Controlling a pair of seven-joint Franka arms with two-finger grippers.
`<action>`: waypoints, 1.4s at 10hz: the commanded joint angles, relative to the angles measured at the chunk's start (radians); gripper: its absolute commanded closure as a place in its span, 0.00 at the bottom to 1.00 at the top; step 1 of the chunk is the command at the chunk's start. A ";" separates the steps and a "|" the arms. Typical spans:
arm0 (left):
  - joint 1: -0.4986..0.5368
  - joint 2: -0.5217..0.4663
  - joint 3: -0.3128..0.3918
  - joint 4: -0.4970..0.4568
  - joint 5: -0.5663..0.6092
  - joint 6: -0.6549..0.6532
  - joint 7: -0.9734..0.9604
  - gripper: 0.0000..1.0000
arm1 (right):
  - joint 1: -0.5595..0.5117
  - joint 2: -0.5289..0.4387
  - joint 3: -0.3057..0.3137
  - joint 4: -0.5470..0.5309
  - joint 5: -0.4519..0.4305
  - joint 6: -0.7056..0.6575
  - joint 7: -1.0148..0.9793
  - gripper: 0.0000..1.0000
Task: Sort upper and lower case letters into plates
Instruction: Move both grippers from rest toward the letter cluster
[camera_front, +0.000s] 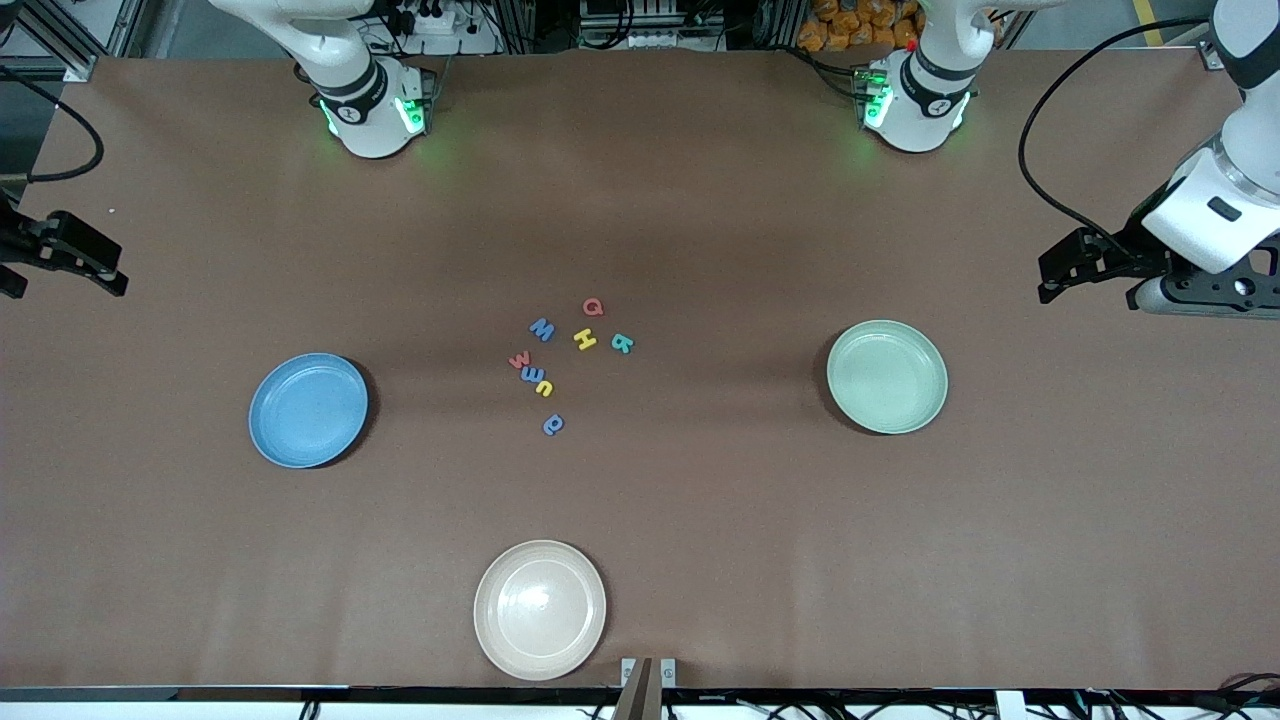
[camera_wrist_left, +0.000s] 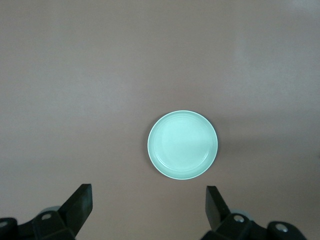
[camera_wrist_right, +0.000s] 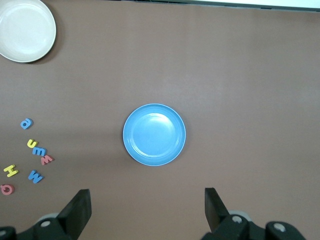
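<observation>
Left wrist view: mint plate (camera_wrist_left: 183, 145) below the spread left claw (camera_wrist_left: 148, 201).

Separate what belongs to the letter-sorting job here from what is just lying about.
Belongs to the job:
- toy letters, clustered mid-table
- blue plate
- mint green plate
- left hand, open, over the mint green plate, waiting
- right hand, open, over the blue plate, waiting

Just lying about:
- cream-white plate, nearest the front camera
</observation>
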 joint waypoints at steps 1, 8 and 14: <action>-0.008 -0.007 0.006 0.008 0.012 -0.024 0.002 0.00 | -0.011 -0.012 0.008 -0.009 0.012 0.000 -0.011 0.00; -0.026 0.070 -0.130 -0.030 -0.041 -0.078 -0.108 0.00 | 0.002 0.012 0.011 -0.021 0.015 -0.012 -0.001 0.00; -0.147 0.362 -0.392 -0.021 -0.026 0.271 -0.858 0.00 | 0.220 0.357 0.011 -0.021 0.013 0.239 0.050 0.00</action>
